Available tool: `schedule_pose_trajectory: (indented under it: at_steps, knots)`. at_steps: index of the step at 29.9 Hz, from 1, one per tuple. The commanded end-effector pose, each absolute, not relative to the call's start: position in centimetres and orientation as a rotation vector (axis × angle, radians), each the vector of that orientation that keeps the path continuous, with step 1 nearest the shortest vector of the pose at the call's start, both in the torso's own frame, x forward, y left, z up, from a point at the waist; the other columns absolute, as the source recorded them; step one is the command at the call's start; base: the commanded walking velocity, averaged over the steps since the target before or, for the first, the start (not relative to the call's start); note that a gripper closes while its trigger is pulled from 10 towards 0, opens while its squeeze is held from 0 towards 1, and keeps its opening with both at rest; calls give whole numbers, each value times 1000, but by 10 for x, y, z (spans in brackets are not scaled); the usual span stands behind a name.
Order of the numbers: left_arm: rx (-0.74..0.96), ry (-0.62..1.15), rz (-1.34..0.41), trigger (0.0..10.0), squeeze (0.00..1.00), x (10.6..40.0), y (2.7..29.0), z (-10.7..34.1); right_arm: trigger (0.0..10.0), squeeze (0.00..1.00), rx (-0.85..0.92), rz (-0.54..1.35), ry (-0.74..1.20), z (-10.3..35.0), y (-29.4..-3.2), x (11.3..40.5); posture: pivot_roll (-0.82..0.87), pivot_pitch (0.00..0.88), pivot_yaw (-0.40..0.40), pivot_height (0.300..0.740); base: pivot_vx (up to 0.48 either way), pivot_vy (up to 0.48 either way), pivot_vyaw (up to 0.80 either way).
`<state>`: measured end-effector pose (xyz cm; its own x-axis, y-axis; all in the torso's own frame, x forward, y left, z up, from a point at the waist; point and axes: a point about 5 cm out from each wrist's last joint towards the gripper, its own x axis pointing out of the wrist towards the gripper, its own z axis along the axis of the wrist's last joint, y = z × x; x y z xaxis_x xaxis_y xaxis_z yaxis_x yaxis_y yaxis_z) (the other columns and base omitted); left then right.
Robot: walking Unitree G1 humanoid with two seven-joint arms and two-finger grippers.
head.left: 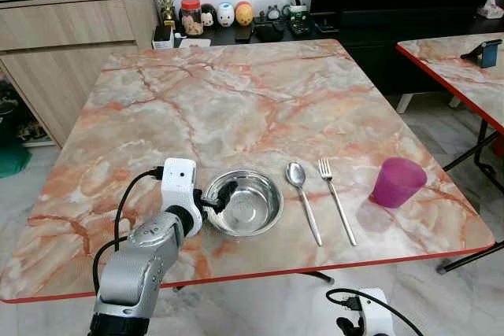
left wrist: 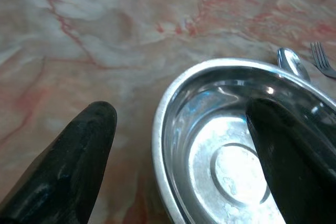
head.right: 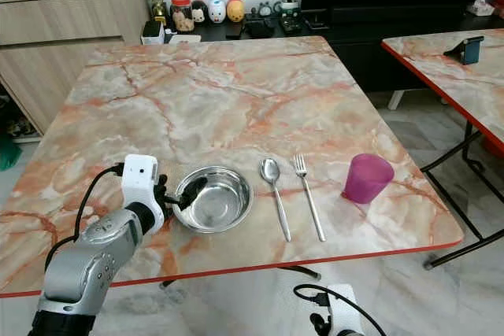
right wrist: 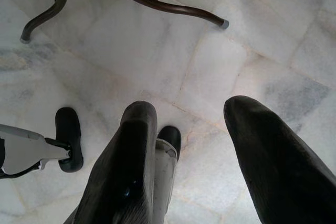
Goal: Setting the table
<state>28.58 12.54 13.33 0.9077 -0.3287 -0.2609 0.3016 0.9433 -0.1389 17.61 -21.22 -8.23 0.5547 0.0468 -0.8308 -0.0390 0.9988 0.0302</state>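
A steel bowl [head.left: 246, 204] rests near the front edge of the marble table [head.left: 236, 92]. To its right lie a spoon [head.left: 303, 201] and a fork [head.left: 336, 199], side by side, then a purple cup [head.left: 396, 182] standing upright. My left gripper [head.left: 219, 197] is open at the bowl's left rim. One finger [left wrist: 286, 156] sits inside the bowl [left wrist: 231, 171] and the other finger [left wrist: 73, 166] is outside over the tabletop, with the rim between them. My right gripper [right wrist: 191, 108] hangs open below the table's front edge, pointing at the floor.
A second marble table [head.left: 465, 68] stands to the right with a small blue object on it. A wooden cabinet [head.left: 63, 37] is at the back left. A low dark shelf with figurines [head.left: 224, 15] runs behind the table. Table legs [right wrist: 157, 1] rest on the tiled floor.
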Motion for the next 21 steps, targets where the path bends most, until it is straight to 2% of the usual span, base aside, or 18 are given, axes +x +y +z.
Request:
schedule_pose_trajectory:
  at_steps: [1, 21]
  knots:
    - [-59, 326, -332, 10000, 0, 283, 124, 125, 10000, 0, 10, 52, 990, -82, -212, 176, 9, 0, 0, 707, 0, 0, 0]
    - [-7, 358, -317, 10000, 0, 285, 121, 113, 10000, 0, 8, 47, 988, -82, -213, 177, 9, 0, -5, 707, 0, 0, 0]
